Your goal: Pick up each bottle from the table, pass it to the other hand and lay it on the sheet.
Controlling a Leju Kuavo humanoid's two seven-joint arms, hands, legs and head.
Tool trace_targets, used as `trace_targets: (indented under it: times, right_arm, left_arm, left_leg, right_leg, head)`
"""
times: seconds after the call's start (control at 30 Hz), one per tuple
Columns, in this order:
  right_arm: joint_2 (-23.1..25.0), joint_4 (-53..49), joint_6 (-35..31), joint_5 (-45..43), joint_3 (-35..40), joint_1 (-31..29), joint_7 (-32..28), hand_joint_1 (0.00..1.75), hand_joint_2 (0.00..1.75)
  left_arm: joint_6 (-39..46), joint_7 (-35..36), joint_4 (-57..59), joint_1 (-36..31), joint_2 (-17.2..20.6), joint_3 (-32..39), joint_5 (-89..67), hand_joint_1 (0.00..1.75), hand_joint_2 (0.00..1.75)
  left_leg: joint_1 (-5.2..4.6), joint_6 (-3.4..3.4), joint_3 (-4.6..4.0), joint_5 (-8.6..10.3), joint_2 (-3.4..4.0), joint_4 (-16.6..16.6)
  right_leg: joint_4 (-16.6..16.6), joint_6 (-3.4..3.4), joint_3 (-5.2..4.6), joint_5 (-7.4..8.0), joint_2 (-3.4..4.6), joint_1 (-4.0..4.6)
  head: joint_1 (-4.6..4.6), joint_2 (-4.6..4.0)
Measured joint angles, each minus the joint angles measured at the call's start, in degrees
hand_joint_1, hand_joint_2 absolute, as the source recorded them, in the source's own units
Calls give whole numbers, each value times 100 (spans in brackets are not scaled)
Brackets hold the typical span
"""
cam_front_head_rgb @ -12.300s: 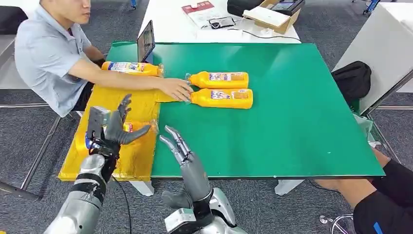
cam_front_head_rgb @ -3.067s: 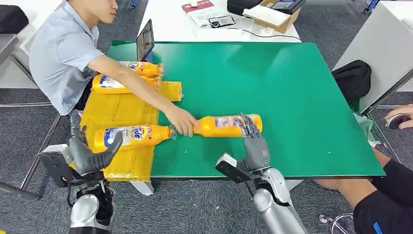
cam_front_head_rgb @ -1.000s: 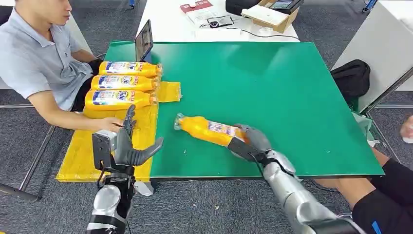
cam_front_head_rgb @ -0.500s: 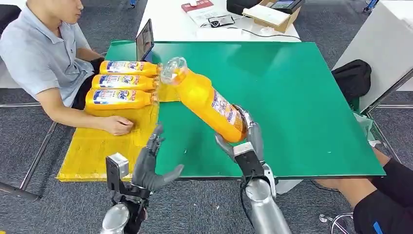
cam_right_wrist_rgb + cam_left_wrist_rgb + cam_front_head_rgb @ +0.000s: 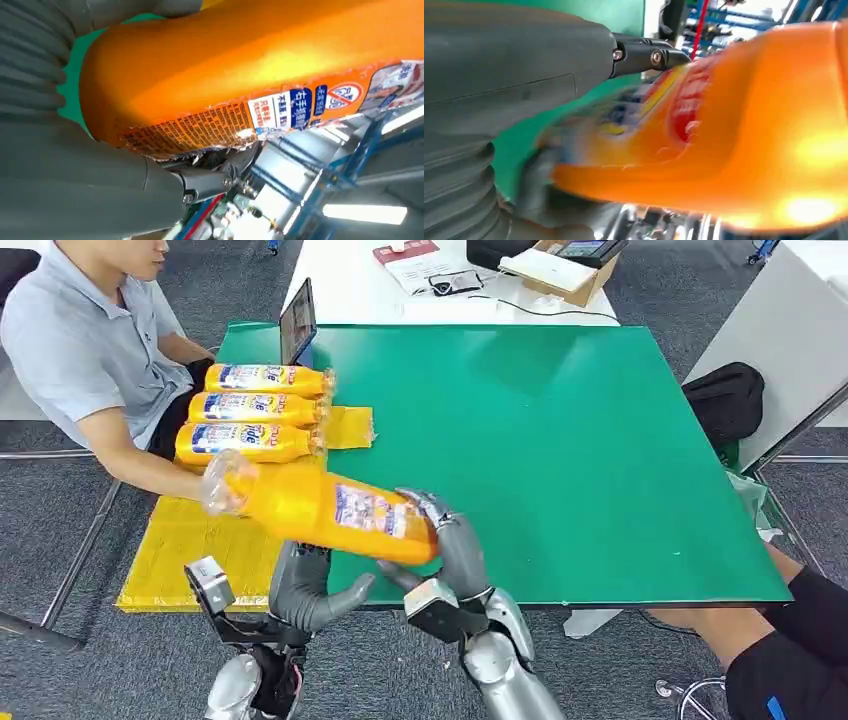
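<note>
My right hand (image 5: 452, 554) grips an orange bottle (image 5: 330, 510) by its base and holds it in the air, nearly level, with the clear cap pointing left over the yellow sheet (image 5: 190, 540). The bottle's label side fills the right wrist view (image 5: 250, 65). My left hand (image 5: 305, 592) is just under the bottle's middle with its fingers spread and thumb out; I cannot see it clasping the bottle. The left wrist view shows the blurred bottle (image 5: 734, 140) close in front of the hand. Three more orange bottles (image 5: 270, 379) (image 5: 255, 408) (image 5: 245, 442) lie side by side at the sheet's far end.
A person (image 5: 90, 350) sits at the left with a forearm resting on the sheet. The green table (image 5: 560, 440) spreads to the right. A tablet (image 5: 298, 330) stands at its far left corner. A black bag (image 5: 725, 405) and another person's leg (image 5: 790, 640) are to the right.
My right hand has swung the bottle from a steep tilt over the table down and to the left, so it now lies almost level above my left hand.
</note>
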Motion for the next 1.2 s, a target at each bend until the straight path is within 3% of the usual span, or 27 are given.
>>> trace_targets:
  times: [0.2, 0.4, 0.43, 0.47, 0.5, 1.07, 1.1, 1.17, 1.2]
  right_arm:
    - [-37, 241, -134, -166, 727, 77, 4, 175, 175]
    - [-77, 372, -156, -273, 960, 11, 44, 175, 175]
    - [-79, 400, -155, -277, 986, -9, 46, 175, 175]
    - [-77, 433, -156, -290, 1011, -29, 46, 175, 175]
    - [-76, 459, -155, -299, 1026, -51, 46, 175, 175]
    - [-76, 678, -138, -354, 1155, -120, 42, 175, 175]
    - [-77, 685, -138, -356, 1164, -120, 39, 175, 175]
    - [-77, 689, -138, -356, 1166, -120, 39, 175, 175]
    - [-77, 689, -138, -354, 1168, -119, 37, 161, 175]
  left_arm:
    - [182, 127, -123, -103, 2, 28, 464, 0, 175]
    - [160, 136, -168, -72, 2, 92, 619, 0, 175]
    - [156, 142, -169, -68, 4, 96, 641, 7, 175]
    - [123, 155, -169, -65, 5, 100, 678, 105, 175]
    - [105, 179, -169, -63, 4, 103, 724, 155, 175]
    - [-78, 175, -202, -12, 35, 105, 877, 155, 175]
    - [-78, 173, -204, -12, 35, 105, 877, 175, 175]
    - [-78, 173, -204, -12, 35, 105, 877, 175, 175]
    - [-78, 173, -204, -12, 35, 107, 877, 175, 175]
  left_leg:
    - [0, 0, 1, 1, 2, 0]
    - [0, 0, 1, 1, 2, 0]
    - [0, 0, 1, 1, 2, 0]
    - [0, 0, 1, 1, 2, 0]
    - [0, 0, 1, 1, 1, 0]
    - [0, 0, 1, 0, 2, 0]
    - [0, 0, 1, 0, 2, 0]
    - [0, 0, 1, 1, 2, 0]
    - [0, 0, 1, 1, 2, 0]
  right_leg:
    - [0, 0, 0, 1, 1, 0]
    - [0, 0, 0, 1, 1, 0]
    - [0, 0, 0, 1, 1, 0]
    - [0, 0, -1, 1, 1, 0]
    - [0, 0, -1, 0, 1, 0]
    - [0, 0, -2, 0, 1, 0]
    - [0, 0, -2, 0, 1, 0]
    - [0, 0, -2, 0, 1, 0]
    - [0, 0, -2, 0, 1, 0]
  head:
    - [0, 0]
    - [0, 0]
    - [2, 0]
    - [0, 0]
    - [2, 0]
    - [0, 0]
    - [2, 0]
    - [2, 0]
    - [2, 0]
